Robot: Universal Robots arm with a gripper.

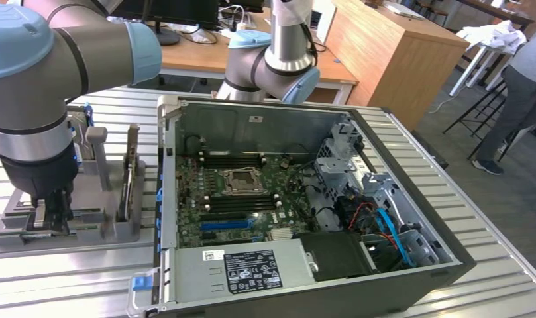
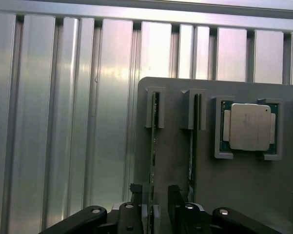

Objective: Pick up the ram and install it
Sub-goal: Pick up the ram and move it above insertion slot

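The ram (image 2: 154, 136) is a thin green stick standing on edge in a slot of the grey holder tray (image 2: 244, 185). My gripper (image 2: 153, 197) is lowered over its near end, one dark finger (image 2: 135, 204) on each side and a narrow gap showing beside the board, so the jaws are open around it. In the exterior view the gripper (image 1: 51, 213) hangs over the tray (image 1: 100, 228) on the exterior view's left, beside the open computer case (image 1: 409, 262). The motherboard's long memory slots (image 1: 236, 161) lie inside the case.
A second green stick (image 2: 195, 131) stands in the neighbouring slot and a silver-topped CPU (image 2: 248, 126) lies in its own pocket. A taller card (image 1: 129, 179) stands upright on the tray. The table is ribbed aluminium (image 2: 53, 122). A person (image 1: 524, 86) stands at the far right.
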